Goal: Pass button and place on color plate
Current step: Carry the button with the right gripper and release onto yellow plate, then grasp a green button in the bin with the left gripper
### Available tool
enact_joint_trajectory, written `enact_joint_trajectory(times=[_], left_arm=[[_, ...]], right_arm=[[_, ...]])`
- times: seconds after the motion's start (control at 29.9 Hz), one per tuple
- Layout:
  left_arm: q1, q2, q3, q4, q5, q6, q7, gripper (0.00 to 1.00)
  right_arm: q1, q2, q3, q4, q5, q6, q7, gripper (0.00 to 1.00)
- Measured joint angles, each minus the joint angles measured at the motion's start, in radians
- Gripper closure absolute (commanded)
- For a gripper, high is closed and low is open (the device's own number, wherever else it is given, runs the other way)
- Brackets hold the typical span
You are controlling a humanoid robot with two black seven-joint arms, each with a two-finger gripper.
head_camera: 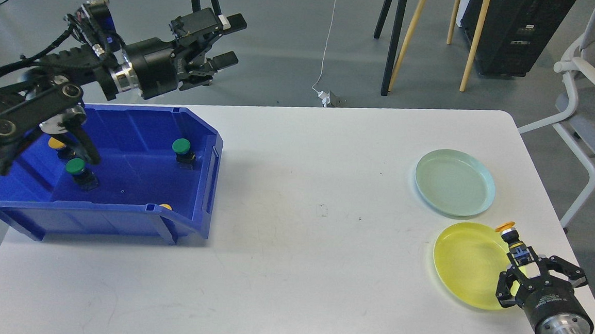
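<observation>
white worktop [294,213] on grey floor, cables, chair at right | right gripper [521,261] clamps yellow-capped button [511,238] over yellow plate [464,262] rim | left gripper [227,41] spread, empty | blue bin [119,213] wall hides part of a yellow button [165,206]

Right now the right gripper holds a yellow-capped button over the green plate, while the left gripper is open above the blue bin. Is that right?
Not quite. In the head view the right gripper holds the yellow-capped button over the yellow plate, not the green plate. The left gripper is open above the blue bin.
</observation>
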Motion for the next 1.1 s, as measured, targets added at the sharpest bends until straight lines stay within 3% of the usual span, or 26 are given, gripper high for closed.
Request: enact_joint_trajectory(times=[0.13,0.27,0.57,0.84,1.1], left_arm=[[-0.074,0.045,0.121,0.010,0.340,0.000,0.000,0.01],[-0.073,0.066,0.176,0.058,0.619,0.000,0.000,0.02],[-0.009,0.046,0.271,0.229,0.739,0.000,0.000,0.02],[0.036,-0.017,0.352,0.385,0.734,0.000,0.000,0.02],[0.067,-0.040,0.360,0.459,0.739,0.000,0.000,0.02]], right_arm=[[0.000,0.012,-0.007,0.001,0.001,0.006,-0.024,0.50],[0.006,0.018,-0.008,0.001,0.001,0.013,-0.045,0.06],[0.068,0.007,0.049,0.003,0.002,0.133,-0.051,0.03],[0.213,-0.001,0.117,-0.002,-0.006,0.140,-0.091,0.03],[0.229,0.001,0.120,0.001,-0.007,0.148,-0.094,0.02]])
